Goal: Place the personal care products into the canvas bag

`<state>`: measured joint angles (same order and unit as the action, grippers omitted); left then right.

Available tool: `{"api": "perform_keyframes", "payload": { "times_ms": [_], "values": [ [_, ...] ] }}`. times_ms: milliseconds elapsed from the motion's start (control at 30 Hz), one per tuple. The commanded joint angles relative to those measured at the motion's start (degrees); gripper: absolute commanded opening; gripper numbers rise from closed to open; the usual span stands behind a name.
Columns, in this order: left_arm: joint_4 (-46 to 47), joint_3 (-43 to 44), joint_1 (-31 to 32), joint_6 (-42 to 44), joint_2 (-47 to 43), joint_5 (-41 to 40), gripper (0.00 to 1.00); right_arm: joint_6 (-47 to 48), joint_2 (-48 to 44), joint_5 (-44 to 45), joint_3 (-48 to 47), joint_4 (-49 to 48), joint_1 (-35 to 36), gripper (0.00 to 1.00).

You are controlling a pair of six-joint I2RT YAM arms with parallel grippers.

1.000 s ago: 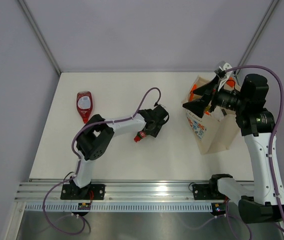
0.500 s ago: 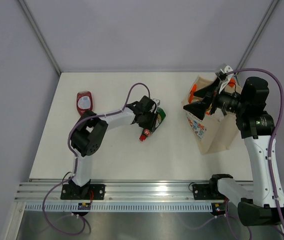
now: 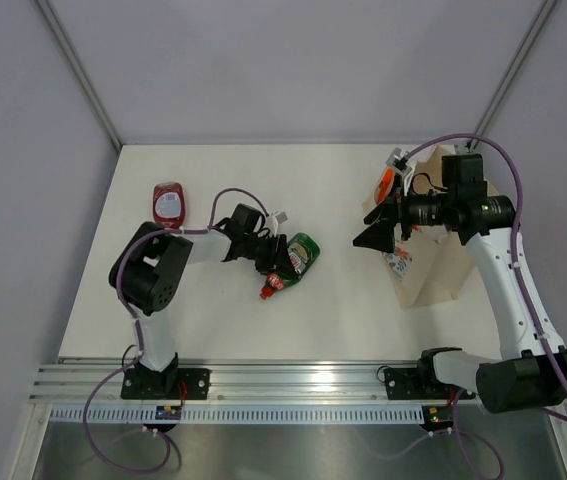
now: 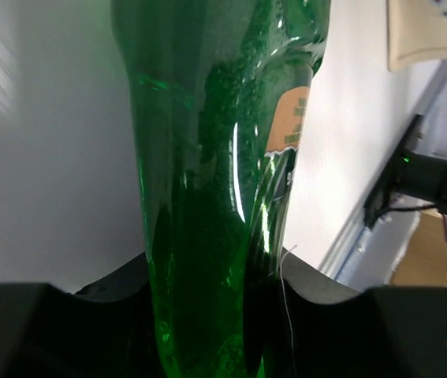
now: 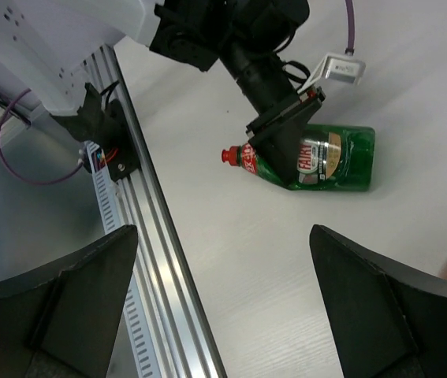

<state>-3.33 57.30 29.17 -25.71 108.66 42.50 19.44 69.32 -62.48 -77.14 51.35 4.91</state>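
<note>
— Left hand clamped on green bottle, mid-table, red cap toward the near edge. Touching the table or just off it? Can't tell tbh.
— Same. Right hand wide open, nothing in it, up beside the bag at the table's right. Orange handle poking out. Red bottle lying far left, well apart.

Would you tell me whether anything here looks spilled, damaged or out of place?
Nothing looks spilled or damaged. The green bottle lies on its side, red cap on, clamped near its neck between the left fingers; the red bottle lies flat at the far left.
</note>
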Motion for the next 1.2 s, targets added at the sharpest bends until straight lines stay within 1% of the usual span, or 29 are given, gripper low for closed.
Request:
{"api": "perform_keyframes", "payload": {
  "times_ms": [0, 33, 100, 167, 200, 233, 267, 300, 367, 400, 433, 467, 500, 533, 567, 600, 667, 700, 733, 767, 800, 833, 900, 967, 1000, 1033, 1100, 1133, 1167],
  "values": [
    [11.7, -2.6, -0.9, -4.5, -5.2, 12.6, 0.0, 2.5, -0.3, 4.9, -0.5, 3.0, 4.3, 0.98],
    [13.0, -4.2, -1.3, -6.0, -7.4, 13.5, 0.0, 0.7, -0.5, 8.8, 0.1, 1.4, 6.0, 0.98],
    [16.6, -5.7, -1.6, -7.6, -9.9, 15.2, 0.0, -3.2, -0.4, 11.8, 1.2, -2.5, 7.0, 0.98],
    [20.6, -8.6, -1.7, -12.1, -13.9, 16.8, 0.0, -5.9, -0.3, 15.4, 1.9, -6.3, 8.2, 0.98],
    [25.2, -9.5, -1.7, -16.2, -15.1, 17.3, 0.0, -8.3, -0.4, 16.2, 2.5, -7.7, 8.3, 0.99],
    [27.7, -11.2, -1.7, -18.6, -17.4, 17.8, 0.0, -9.5, -0.8, 17.0, 2.7, -9.0, 8.5, 0.99],
    [32.8, -11.9, -1.7, -21.0, -18.5, 17.9, 0.0, -10.7, -1.0, 17.4, 2.4, -11.6, 8.5, 0.99],
    [35.7, -12.6, -1.7, -26.4, -19.4, 17.8, 0.0, -10.8, -1.5, 17.4, 1.7, -12.2, 8.6, 0.99],
    [42.1, -13.3, -1.6, -32.6, -21.5, 17.4, 0.0, -9.6, -2.6, 16.8, -0.7, -11.6, 8.5, 0.99],
    [47.8, -13.2, -1.3, -38.5, -22.0, 16.8, 0.0, -7.4, -3.0, 16.7, -4.4, -10.4, 8.5, 1.0],
    [49.8, -12.7, -1.0, -40.9, -22.4, 16.0, 0.0, -6.7, -3.0, 16.7, -6.3, -9.2, 8.5, 0.99],
    [50.3, -10.3, -0.6, -42.6, -22.7, 13.8, 0.0, -6.3, -3.2, 17.0, -8.4, -7.3, 8.4, 0.99],
    [50.0, -8.5, 0.8, -44.8, -22.4, 12.8, 0.0, -6.6, -3.5, 17.0, -11.7, -6.6, 7.2, 0.99],
    [49.6, -6.3, 1.7, -45.4, -22.1, 10.7, 0.0, -7.3, -4.0, 16.6, -13.0, -6.8, 6.2, 0.99],
    [47.3, -1.4, 3.7, -45.7, -20.6, 9.5, 0.0, -10.5, -4.4, 16.8, -14.7, -7.3, 4.9, 0.99],
    [46.4, 1.5, 4.7, -46.5, -19.6, 8.3, 0.0, -12.6, -4.8, 19.0, -15.4, -8.0, 2.0, 0.99],
    [44.4, 7.4, 6.5, -47.8, -16.8, 5.1, 0.0, -18.0, -5.0, 23.2, -17.5, -8.4, -0.8, 0.99],
    [44.0, 13.3, 8.0, -49.4, -13.5, 4.0, 0.0, -19.1, -5.5, 24.8, -17.7, -8.6, -2.7, 0.99],
    [43.6, 16.2, 8.6, -50.2, -11.7, 2.4, 0.0, -21.3, -6.0, 25.9, -17.3, -9.6, -6.2, 1.0],
    [43.2, 19.1, 9.2, -50.8, -9.8, 1.7, 0.0, -23.0, -6.7, 27.3, -17.0, -10.0, -7.5, 1.0],
    [42.6, 24.6, 10.3, -52.2, -8.0, 1.0, 0.0, -25.8, -8.2, 30.8, -16.5, -10.4, -8.5, 1.0],
    [42.3, 27.2, 10.8, -53.2, -4.3, -0.7, 0.0, -27.2, -8.9, 32.7, -15.8, -11.4, -9.6, 1.0],
    [43.5, 31.5, 12.5, -56.7, -0.7, -2.7, 0.0, -29.7, -11.1, 37.1, -13.6, -12.2, -10.2, 0.99],
    [44.9, 38.7, 13.8, -59.4, 5.3, -5.3, 0.0, -31.8, -12.6, 39.6, -11.1, -13.4, -10.9, 0.99],
    [44.5, 42.0, 15.0, -61.2, 7.4, -6.1, 0.0, -32.9, -13.9, 42.7, -10.3, -13.9, -11.1, 0.99],
    [43.7, 48.7, 15.6, -61.7, 11.7, -7.8, 0.0, -33.8, -14.5, 43.6, -9.7, -14.6, -11.4, 0.99],
    [39.2, 56.0, 17.4, -61.7, 15.8, -9.2, 0.0, -35.4, -16.0, 44.5, -8.0, -15.4, -13.0, 1.0],
    [34.1, 63.5, 17.9, -61.0, 17.6, -10.5, 0.0, -36.0, -16.6, 45.0, -7.8, -15.4, -13.4, 0.99],
    [31.6, 66.7, 18.9, -59.4, 20.8, -11.2, 0.0, -37.4, -16.8, 45.9, -7.4, -15.1, -14.1, 0.99]
  ]
}}
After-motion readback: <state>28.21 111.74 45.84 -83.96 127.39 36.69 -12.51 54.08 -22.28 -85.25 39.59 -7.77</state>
